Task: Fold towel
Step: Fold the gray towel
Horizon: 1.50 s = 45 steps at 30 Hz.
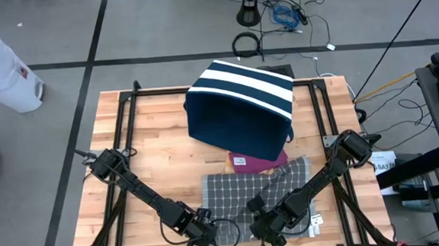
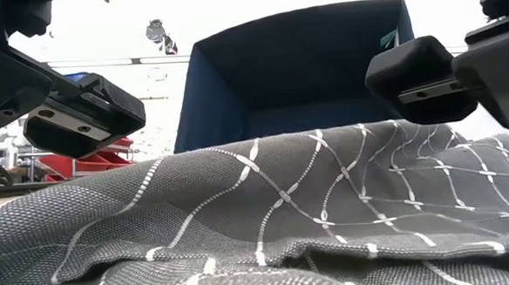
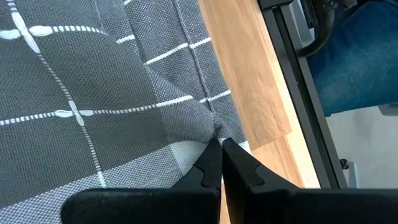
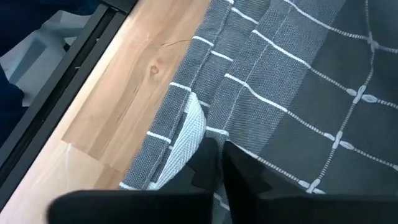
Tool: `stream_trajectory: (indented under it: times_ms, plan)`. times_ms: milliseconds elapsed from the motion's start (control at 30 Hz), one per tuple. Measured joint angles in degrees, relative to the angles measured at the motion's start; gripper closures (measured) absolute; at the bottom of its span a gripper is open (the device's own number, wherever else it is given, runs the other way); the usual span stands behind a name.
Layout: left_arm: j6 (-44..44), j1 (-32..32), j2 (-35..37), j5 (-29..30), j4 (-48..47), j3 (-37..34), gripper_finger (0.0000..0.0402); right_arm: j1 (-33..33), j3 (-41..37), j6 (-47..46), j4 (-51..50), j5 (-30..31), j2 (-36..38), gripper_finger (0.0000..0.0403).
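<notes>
A grey towel (image 1: 247, 191) with a white grid lies spread on the wooden table (image 1: 152, 142); its right part is rumpled. In the low view the towel (image 2: 267, 212) fills the foreground. My left gripper (image 1: 211, 234) is at the towel's near left corner, shut on it. My right gripper (image 1: 263, 229) is at the near edge further right, shut on the hem beside a white label (image 4: 189, 134). Beyond the towel a navy bin (image 1: 241, 106) with white stripes lies on its side, its opening toward the near edge. My left gripper pinches the towel's corner (image 3: 211, 127) between its two fingertips, slanting down from the near side. The cloth puckers up into a small peak at the fingers, and the remainder lies on the table. My right gripper pinches the towel's hemmed edge (image 4: 208, 134) next to the white label, slanting down from the near side. The fingers hide the exact spot. I cannot tell how many layers it has, and the cloth around it lies on the table.
A magenta item (image 1: 256, 163) lies between the bin and the towel's far edge. A black metal frame (image 1: 125, 136) runs along the table's sides. Bare wood (image 3: 249, 74) shows beside the towel at both near corners. A small white tag (image 1: 316, 222) lies near the right edge.
</notes>
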State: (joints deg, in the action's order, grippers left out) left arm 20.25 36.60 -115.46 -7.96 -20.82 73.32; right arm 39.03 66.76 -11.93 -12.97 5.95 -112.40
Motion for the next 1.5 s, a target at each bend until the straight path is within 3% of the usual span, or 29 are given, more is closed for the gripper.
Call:
stream_trajectory:
  times_ms: [233,533,933,1233,1500]
  plan:
    - [0.04,0.0,-0.02,-0.01,-0.02,-0.02,0.0401,0.48,-0.04,1.99,1.7,-0.62,1.98,0.0396]
    - [0.35,0.0,-0.02,-0.3,-0.26,-0.02,0.0401,2.23,-0.04,3.1,0.94,-9.19,3.67,0.0401]
    - [0.44,-0.2,0.0,-2.65,-0.53,-0.03,0.0401,1.77,-0.04,2.08,-2.32,-9.05,3.15,0.0384]
    - [-0.01,-0.11,4.53,0.78,-3.55,-0.29,0.0401,1.16,-0.02,2.1,-2.4,-8.52,2.69,0.0374]
    - [0.73,1.0,5.41,-0.85,-4.33,-0.24,0.0401,1.16,0.02,2.1,-2.03,-8.83,2.08,0.0373]
